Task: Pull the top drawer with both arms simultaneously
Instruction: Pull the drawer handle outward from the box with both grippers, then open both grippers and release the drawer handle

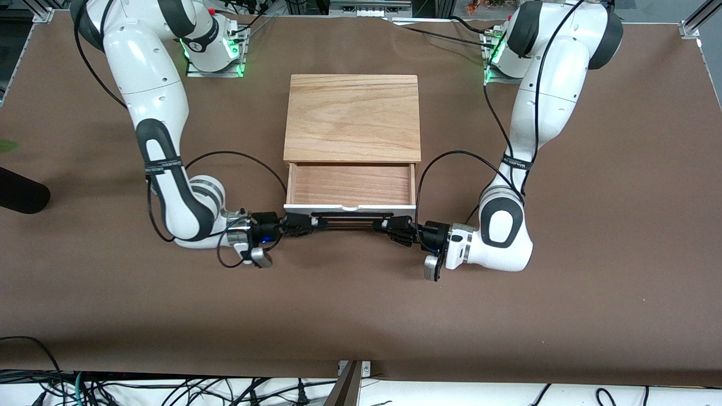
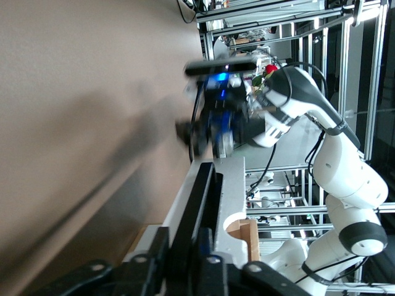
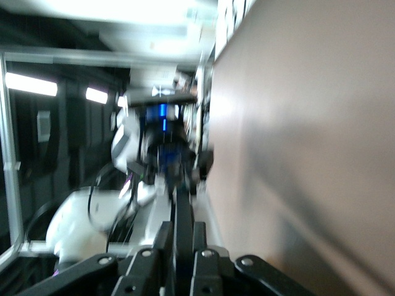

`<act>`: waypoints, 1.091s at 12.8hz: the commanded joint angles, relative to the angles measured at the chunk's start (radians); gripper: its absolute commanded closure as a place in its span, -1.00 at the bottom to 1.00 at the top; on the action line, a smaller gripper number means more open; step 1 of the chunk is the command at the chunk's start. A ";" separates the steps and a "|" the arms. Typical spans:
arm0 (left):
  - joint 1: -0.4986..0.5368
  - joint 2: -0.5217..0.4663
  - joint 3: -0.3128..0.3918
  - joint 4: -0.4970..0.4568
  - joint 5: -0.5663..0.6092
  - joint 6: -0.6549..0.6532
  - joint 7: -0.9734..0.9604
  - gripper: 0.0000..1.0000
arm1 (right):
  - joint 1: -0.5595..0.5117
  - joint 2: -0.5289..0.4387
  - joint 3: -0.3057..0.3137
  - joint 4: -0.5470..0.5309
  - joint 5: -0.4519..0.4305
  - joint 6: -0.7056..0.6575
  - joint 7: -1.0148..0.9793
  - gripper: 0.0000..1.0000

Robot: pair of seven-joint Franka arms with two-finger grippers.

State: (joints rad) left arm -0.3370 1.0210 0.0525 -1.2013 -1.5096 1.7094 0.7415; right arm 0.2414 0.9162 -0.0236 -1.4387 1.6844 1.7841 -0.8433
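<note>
The top drawer [image 1: 351, 186] stands pulled out of the wooden box [image 1: 352, 117] toward the front camera, its reddish-brown inside bare. The left gripper [image 1: 389, 224] is clamped on the black handle [image 1: 351, 216] at the left arm's end. The right gripper [image 1: 307, 222] is clamped on it at the right arm's end, both well above the table [image 1: 592, 293].

Brown-covered table [image 1: 592, 316], metal framing [image 2: 345, 37]

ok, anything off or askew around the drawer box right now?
Nothing stands out. The white-fronted top drawer sits pulled out squarely from the pale wooden box, empty, with left gripper and right gripper closed on its thin black wire handle.
</note>
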 commanded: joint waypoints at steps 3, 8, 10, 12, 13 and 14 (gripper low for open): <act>0.000 0.008 -0.014 -0.001 -0.032 -0.007 0.112 -1.00 | -0.050 0.029 -0.002 0.077 0.018 0.006 0.035 -1.00; 0.010 0.010 -0.013 -0.012 -0.020 -0.007 0.372 -1.00 | -0.034 0.012 -0.071 0.078 -0.044 0.008 0.049 -1.00; 0.023 -0.002 -0.008 -0.001 -0.011 -0.007 0.369 -1.00 | -0.034 0.000 -0.096 0.081 -0.116 0.011 0.105 -1.00; 0.027 -0.033 -0.003 0.000 -0.011 -0.010 0.317 -1.00 | -0.033 -0.011 -0.116 0.115 -0.152 0.023 0.217 -1.00; 0.050 -0.048 -0.002 0.002 0.005 -0.016 0.220 -1.00 | -0.033 -0.013 -0.118 0.135 -0.190 0.034 0.284 -1.00; 0.058 -0.067 -0.003 0.011 0.059 -0.027 0.128 -1.00 | -0.031 -0.013 -0.118 0.164 -0.228 0.044 0.359 -1.00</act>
State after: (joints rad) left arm -0.3007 1.0027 0.0484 -1.1861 -1.5039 1.7041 0.9852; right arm 0.1981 0.9172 -0.1346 -1.3179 1.5212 1.8029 -0.6090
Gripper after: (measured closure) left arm 0.000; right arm 0.000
